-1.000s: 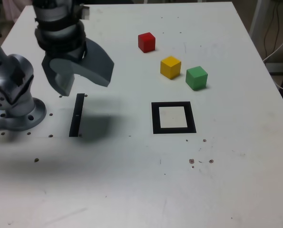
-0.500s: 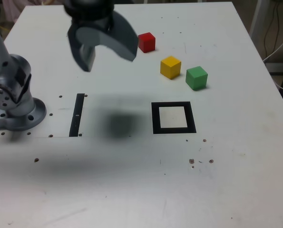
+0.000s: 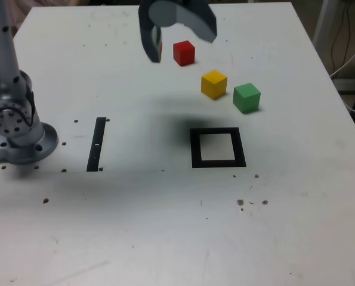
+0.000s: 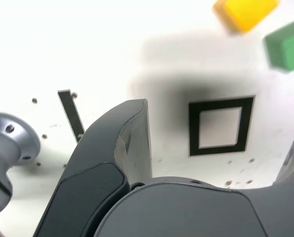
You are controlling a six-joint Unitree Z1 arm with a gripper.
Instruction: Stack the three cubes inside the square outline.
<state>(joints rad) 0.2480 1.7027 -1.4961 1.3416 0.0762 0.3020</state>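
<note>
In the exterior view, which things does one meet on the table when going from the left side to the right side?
Arm base → narrow black strip → gripper, raised above the table → square outline → green cube.

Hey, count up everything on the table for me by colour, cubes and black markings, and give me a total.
Red cube: 1
Yellow cube: 1
Green cube: 1
Black square outline: 1
Black strip: 1
Total: 5
</note>
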